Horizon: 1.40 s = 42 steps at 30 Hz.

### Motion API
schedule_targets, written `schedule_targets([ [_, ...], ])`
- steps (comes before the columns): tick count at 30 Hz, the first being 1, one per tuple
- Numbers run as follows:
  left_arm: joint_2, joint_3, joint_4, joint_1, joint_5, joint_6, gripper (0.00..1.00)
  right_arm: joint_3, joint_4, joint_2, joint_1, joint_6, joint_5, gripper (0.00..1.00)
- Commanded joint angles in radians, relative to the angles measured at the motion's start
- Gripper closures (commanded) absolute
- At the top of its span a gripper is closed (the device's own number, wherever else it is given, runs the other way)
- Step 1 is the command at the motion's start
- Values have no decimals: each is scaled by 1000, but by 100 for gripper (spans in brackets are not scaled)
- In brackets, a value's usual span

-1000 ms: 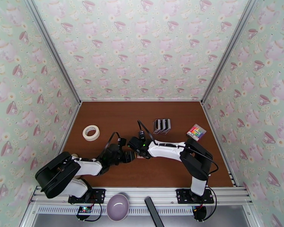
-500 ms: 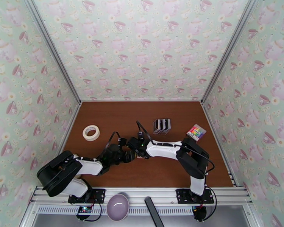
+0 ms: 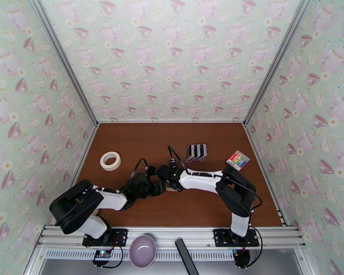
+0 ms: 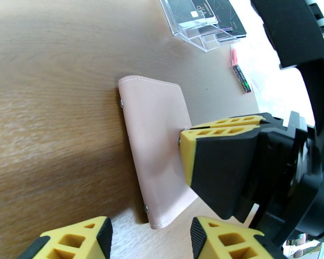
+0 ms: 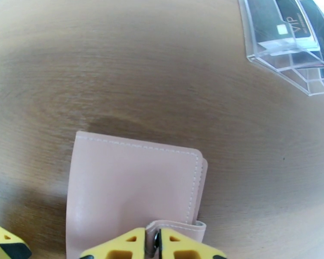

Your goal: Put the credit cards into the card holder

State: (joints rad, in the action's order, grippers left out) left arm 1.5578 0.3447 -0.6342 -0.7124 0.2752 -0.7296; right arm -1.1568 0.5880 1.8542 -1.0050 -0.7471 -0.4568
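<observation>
Closing in the last second, the right gripper (image 5: 152, 244) now pinches the snap tab (image 5: 183, 227) of the pink card holder (image 5: 131, 182), which lies shut at lower centre. The left gripper (image 4: 147, 238) hovers half open and empty. The flap can probably be lifted next. The cards (image 5: 283, 26) wait at upper right.

The right claw (image 5: 154, 243) pinches the snap tab (image 5: 179, 227) of the closed pink card holder (image 5: 131, 186).

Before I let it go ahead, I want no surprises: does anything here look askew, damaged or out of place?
Nothing stands out. The card holder lies flat and closed on the table, with the right gripper pinching its snap tab. The credit cards sit in their clear stand, apart from it.
</observation>
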Motion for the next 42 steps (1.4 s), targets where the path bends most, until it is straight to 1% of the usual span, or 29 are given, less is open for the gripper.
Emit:
schedule_targets([
  [1, 67, 22, 133, -17, 29, 6, 48, 28, -39, -44, -5, 16, 37, 87],
  [5, 90, 57, 173, -19, 18, 9, 48, 54, -65, -106, 1, 24, 42, 87],
  [10, 91, 105, 276, -22, -16, 24, 49, 95, -80, -205, 32, 23, 57, 87],
  [12, 95, 124, 320, -28, -57, 32, 51, 115, -86, -229, 48, 25, 74, 87],
  [20, 148, 247, 525, -65, -134, 76, 56, 232, -172, -258, 116, 20, 137, 86],
  [24, 192, 307, 599, -76, -150, 89, 61, 273, -198, -265, 141, 18, 148, 84],
  [26, 200, 316, 612, -77, -155, 88, 62, 285, -203, -269, 149, 18, 147, 82],
  [30, 193, 317, 619, -81, -163, 84, 64, 305, -209, -271, 172, 20, 149, 80],
  [36, 190, 305, 606, -85, -154, 70, 64, 327, -224, -266, 203, 34, 157, 78],
  [42, 188, 299, 593, -85, -150, 49, 64, 348, -232, -268, 209, 38, 169, 77],
])
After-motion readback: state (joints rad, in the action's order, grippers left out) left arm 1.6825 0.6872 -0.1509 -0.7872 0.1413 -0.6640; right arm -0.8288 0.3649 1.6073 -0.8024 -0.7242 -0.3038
